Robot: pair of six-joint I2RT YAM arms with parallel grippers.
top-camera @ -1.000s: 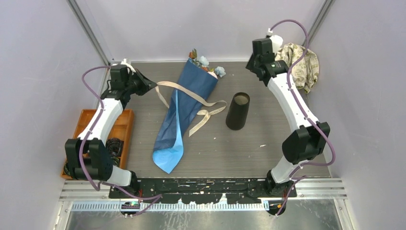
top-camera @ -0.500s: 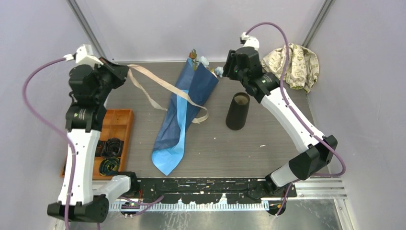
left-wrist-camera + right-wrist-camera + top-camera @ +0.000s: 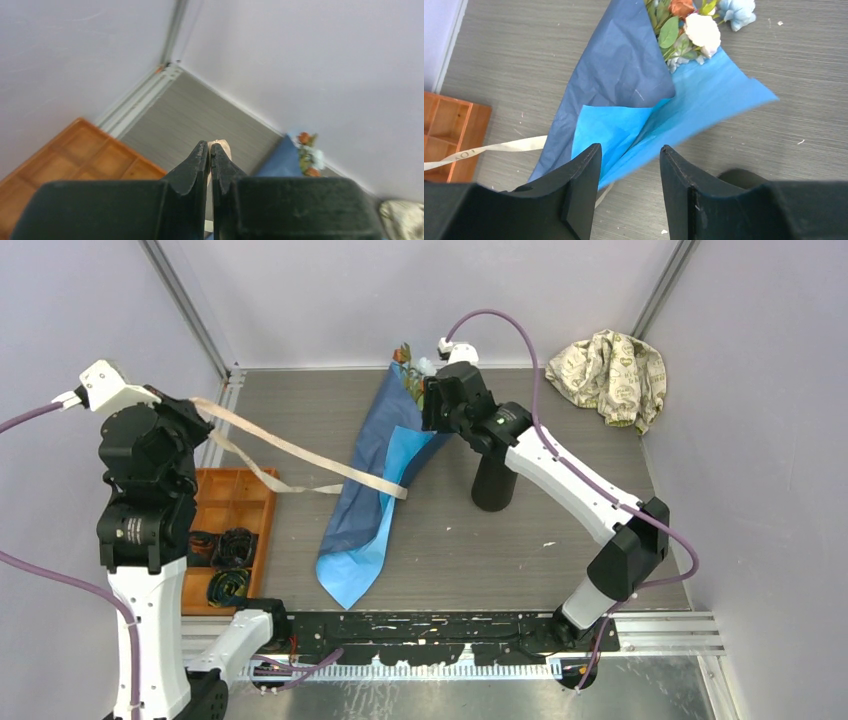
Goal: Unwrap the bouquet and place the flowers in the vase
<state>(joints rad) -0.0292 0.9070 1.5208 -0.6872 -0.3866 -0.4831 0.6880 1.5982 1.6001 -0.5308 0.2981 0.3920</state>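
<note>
While bouquet (image 3: pixel 624 65) lies below right gripper (image 3: pixel 629 150), jaws apart

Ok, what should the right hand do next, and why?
Probably lower the right hand and pinch the loose light blue flap of the bouquet. Its jaws stand open above that flap, the paper gapes near the flowers, and the left hand holds the ribbon stretched off to the side.

The bouquet (image 3: pixel 367 445) paper is dark blue outside and bright light blue inside, its ribbon (image 3: pixel 300 448) beige. The flowers (image 3: pixel 696 27) are white, pale blue and rust-orange, with green leaves. Vase (image 3: pixel 495 490) matte black; cloth (image 3: pixel 610 370) beige, dark-printed; tray (image 3: pixel 240 505) orange-brown; table (image 3: pixel 450 540) streaked grey.
</note>
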